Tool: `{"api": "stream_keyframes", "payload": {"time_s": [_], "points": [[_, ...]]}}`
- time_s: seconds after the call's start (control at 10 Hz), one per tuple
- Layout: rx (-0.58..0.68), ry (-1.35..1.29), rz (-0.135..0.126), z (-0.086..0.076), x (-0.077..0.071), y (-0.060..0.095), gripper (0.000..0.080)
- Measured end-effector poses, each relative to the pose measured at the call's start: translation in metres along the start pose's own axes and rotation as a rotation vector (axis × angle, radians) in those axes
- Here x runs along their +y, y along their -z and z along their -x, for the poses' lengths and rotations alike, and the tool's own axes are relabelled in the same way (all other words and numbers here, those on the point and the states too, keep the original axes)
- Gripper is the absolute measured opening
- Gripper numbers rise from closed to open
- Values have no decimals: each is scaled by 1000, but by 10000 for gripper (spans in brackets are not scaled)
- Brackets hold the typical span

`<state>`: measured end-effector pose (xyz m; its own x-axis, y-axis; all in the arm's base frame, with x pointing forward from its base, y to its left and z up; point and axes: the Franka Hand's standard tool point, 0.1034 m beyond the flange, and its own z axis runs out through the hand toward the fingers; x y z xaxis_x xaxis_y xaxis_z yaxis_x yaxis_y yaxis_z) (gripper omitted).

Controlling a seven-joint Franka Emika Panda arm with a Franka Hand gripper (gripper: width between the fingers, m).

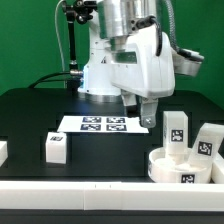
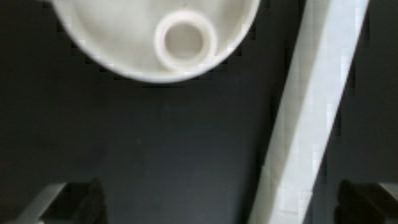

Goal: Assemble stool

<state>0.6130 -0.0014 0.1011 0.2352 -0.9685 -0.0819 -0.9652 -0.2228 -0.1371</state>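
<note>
The round white seat [image 1: 170, 162] lies at the front on the exterior view's right, with a tag on its side. In the wrist view its surface [image 2: 116, 35] shows a round hole [image 2: 187, 40]. Three blocky tagged legs stand on the black table: one at the front left [image 1: 56, 147] and two in the seat [image 1: 176, 127] [image 1: 208, 141]. My gripper [image 1: 146, 116] hangs above the table just behind and left of the seat, touching nothing. In the wrist view the gripper [image 2: 221, 206] is open and empty, its dark fingertips [image 2: 64, 204] set wide apart.
The marker board [image 1: 103, 124] lies flat behind the gripper. A long white border rail [image 1: 100, 194] runs along the table's front edge and crosses the wrist view [image 2: 320, 110]. A small white piece [image 1: 3, 152] sits at the far left edge. The robot base stands behind.
</note>
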Motion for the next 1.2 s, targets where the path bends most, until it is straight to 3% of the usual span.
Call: {"api": "stream_keyframes", "payload": {"time_s": [0.2,0.5,0.6,1.0,1.2], "points": [[0,42,-5,-25,2,6,649],[1,112,-1,-23,3,5,649],[12,234,12,-25,4,4,649],[78,751,110,-27,4,-4,649],[72,884,116,-31,5,-3,649]]}}
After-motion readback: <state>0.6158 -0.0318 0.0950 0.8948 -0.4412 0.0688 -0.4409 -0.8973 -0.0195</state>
